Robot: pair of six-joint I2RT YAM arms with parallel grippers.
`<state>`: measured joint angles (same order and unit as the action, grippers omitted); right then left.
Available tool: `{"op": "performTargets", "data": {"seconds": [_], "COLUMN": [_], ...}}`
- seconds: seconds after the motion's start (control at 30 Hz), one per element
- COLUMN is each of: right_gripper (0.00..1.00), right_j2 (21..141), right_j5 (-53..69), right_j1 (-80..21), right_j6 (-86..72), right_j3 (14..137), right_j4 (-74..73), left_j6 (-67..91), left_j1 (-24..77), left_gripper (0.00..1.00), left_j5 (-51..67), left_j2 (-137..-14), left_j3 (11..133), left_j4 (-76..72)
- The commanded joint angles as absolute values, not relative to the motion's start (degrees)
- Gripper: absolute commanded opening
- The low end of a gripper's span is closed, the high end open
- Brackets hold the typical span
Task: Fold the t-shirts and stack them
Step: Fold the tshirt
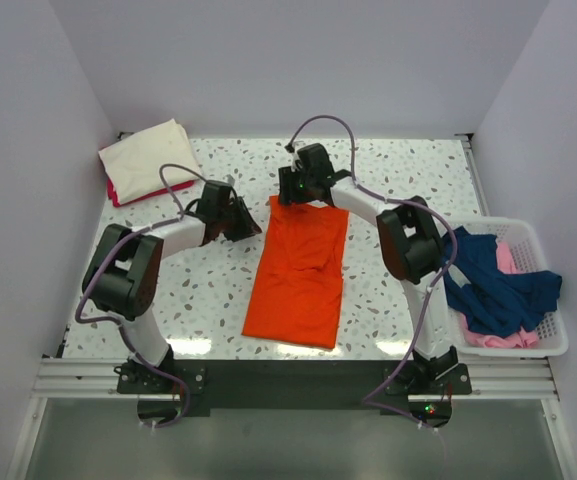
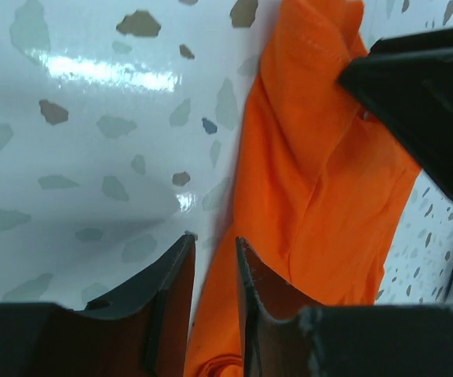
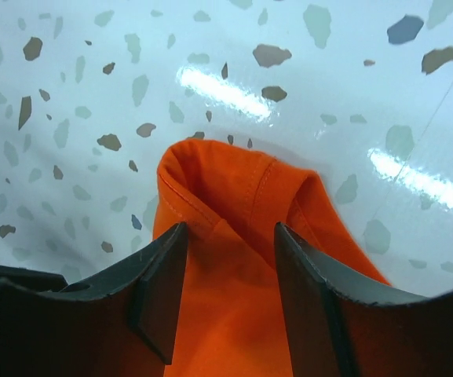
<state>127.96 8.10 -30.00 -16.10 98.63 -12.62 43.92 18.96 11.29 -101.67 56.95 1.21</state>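
Note:
An orange t-shirt (image 1: 298,270), folded into a long strip, lies flat on the speckled table (image 1: 408,180). My left gripper (image 1: 258,228) is at the strip's far left edge. In the left wrist view its jaws (image 2: 214,245) stand a narrow gap apart, with the shirt's edge (image 2: 312,181) running between them. My right gripper (image 1: 296,198) is at the strip's far end. In the right wrist view its jaws (image 3: 230,236) are open astride a raised fold of the orange cloth (image 3: 234,196). A cream shirt (image 1: 148,150) lies folded on a red one at the back left.
A white basket (image 1: 543,345) stands at the right edge, holding blue shirts (image 1: 493,285) and a pink one (image 1: 508,258). White walls close in the table on the left, back and right. The right arm's dark link (image 2: 426,94) shows in the left wrist view.

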Motion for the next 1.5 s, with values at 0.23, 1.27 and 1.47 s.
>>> {"op": "performTargets", "data": {"seconds": [0.23, 1.27, 1.47], "right_gripper": [0.53, 0.30, 0.28], "right_j2": [129.5, 127.3, 126.9], "right_j5": [6.5, 1.7, 4.2], "right_j1": [-32.0, -31.9, -30.1], "right_j6": [-10.0, -14.8, -18.3], "right_j3": [107.0, 102.3, 102.0], "right_j4": [-11.3, -10.5, -8.9], "left_j6": [44.5, 46.2, 46.4], "left_j1": [20.3, 25.8, 26.0], "left_gripper": [0.32, 0.16, 0.08], "left_j5": [15.6, 6.4, 6.1], "left_j2": [-93.3, -103.5, -104.0], "left_j3": [51.8, 52.9, 52.6], "left_j4": [-0.4, 4.0, 4.4]}}
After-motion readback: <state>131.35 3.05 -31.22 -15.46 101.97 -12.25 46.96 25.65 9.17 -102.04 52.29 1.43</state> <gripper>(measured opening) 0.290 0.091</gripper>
